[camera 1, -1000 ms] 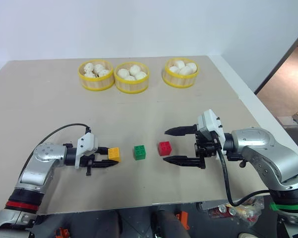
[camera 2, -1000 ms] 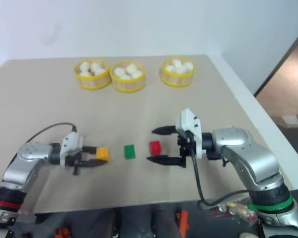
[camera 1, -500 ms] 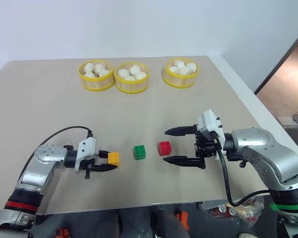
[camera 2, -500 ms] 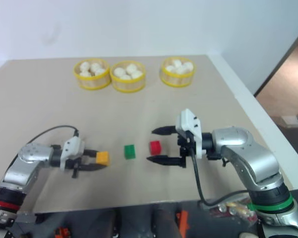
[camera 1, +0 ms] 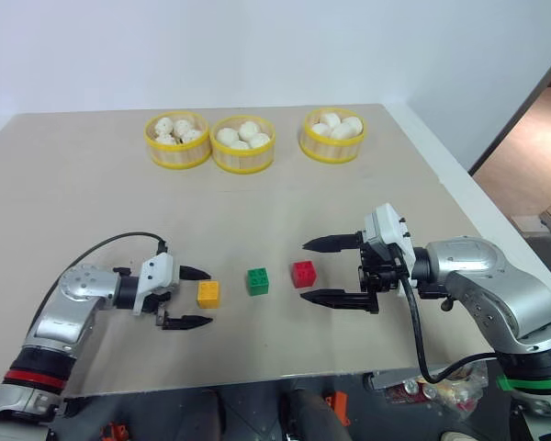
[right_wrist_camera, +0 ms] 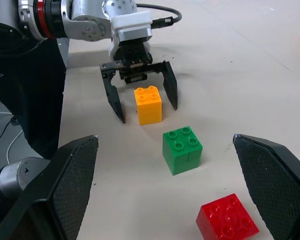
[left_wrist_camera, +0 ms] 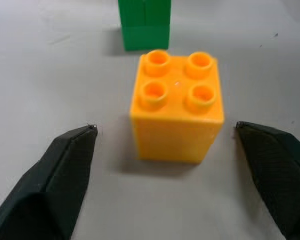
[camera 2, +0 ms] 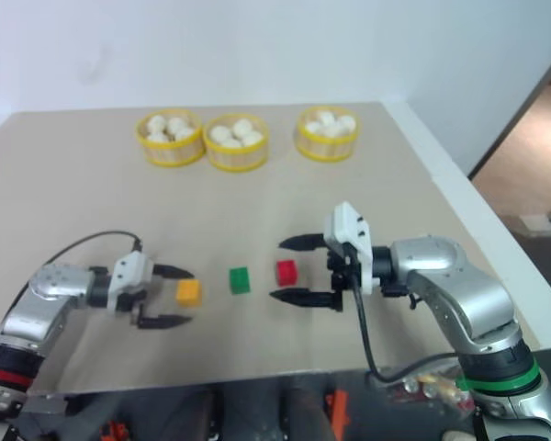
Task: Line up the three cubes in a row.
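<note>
Fingers (left_wrist_camera: 65, 165) of left gripper (camera 1: 193, 297) spread wide, clear of yellow cube (camera 1: 208, 294).

You are looking down on a beige tabletop (camera 1: 92, 202) with a pale edge along its right side. Near its front edge three studded cubes sit in a rough row, each apart from the next: the yellow-orange cube (camera 1: 208, 294) on the left, the green cube (camera 1: 258, 281) in the middle, and the red cube (camera 1: 304, 274) on the right, each a little farther back than the one before. Toward the far edge you have three round yellow baskets of white buns: the left basket (camera 1: 177, 153) and middle basket (camera 1: 243, 157) touching, the right basket (camera 1: 333, 147) set apart.
</note>
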